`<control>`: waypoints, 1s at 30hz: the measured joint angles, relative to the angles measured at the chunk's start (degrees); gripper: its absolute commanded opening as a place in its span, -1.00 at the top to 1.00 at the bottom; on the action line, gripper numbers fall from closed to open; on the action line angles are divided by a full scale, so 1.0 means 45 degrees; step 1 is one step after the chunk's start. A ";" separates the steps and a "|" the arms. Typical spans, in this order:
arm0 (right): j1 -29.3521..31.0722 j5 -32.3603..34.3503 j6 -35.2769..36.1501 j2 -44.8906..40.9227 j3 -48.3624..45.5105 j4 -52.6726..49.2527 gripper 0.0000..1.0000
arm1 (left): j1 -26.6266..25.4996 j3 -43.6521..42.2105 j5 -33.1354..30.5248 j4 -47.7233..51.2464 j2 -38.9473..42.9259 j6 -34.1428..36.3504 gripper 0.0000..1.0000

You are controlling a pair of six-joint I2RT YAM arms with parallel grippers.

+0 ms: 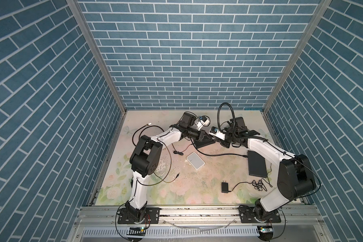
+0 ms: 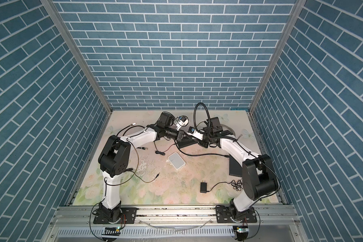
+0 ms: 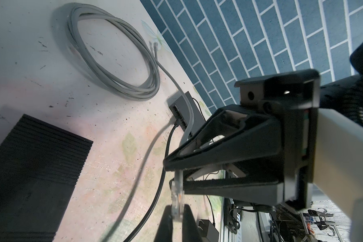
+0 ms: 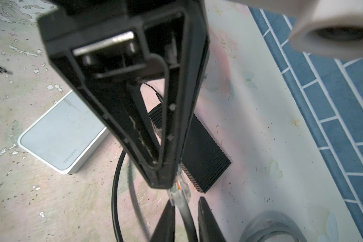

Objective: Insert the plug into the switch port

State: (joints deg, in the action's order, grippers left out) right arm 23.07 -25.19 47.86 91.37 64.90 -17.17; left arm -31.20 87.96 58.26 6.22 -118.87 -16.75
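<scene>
There are two arms and two pincers. One white flat plastic box (image 1: pixel 195 160) lies mid-table. One black ribbed slab (image 1: pixel 257 163) lies near the white box, behind it, toward the back wall. One black wall adapter (image 1: pixel 224 187) lies nearer the arm bases than the white box does. One dark grey metal switch (image 3: pixel 181 109), with a row of ports along its face, sits well away from the white box by the blue brick wall. A black lead runs to its port side. One coil of grey cable (image 3: pixel 113 62) also lies well away from the white box. The clear plugs number two: a loose clear plug (image 3: pixel 154 45) at the coil's free end, and the clear plastic plug (image 3: pixel 177 197) of the task.

The task's plug is in the air beyond the white box, toward the back wall. The left pincer (image 3: pixel 173 167) is clamped on one end of it. The plug sticks straight out past those tips, its long axis in line with the fingers. Its other end reaches into the right pincer (image 4: pixel 186 202), whose fingers stand apart on either side of it. Which end carries the contacts cannot be made out.
</scene>
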 measured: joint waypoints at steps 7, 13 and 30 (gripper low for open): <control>0.0068 -0.0180 0.0058 0.0151 0.0044 0.0015 0.59 | -0.0015 0.0000 0.0189 -0.0015 0.0000 0.0005 1.00; 0.0068 -0.0204 0.0136 0.0155 0.0044 -0.0024 0.53 | 0.0000 0.0000 0.0199 0.0015 0.0000 0.0015 1.00; 0.0044 -0.0102 0.0418 0.0151 0.0044 -0.0306 0.73 | 0.0073 -0.0005 0.0233 0.0160 0.0000 0.0155 1.00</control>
State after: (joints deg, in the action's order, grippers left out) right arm 23.27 -25.65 49.74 92.05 65.10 -18.55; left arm -30.87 87.94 59.31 6.94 -118.87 -16.05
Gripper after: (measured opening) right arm 0.148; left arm 0.104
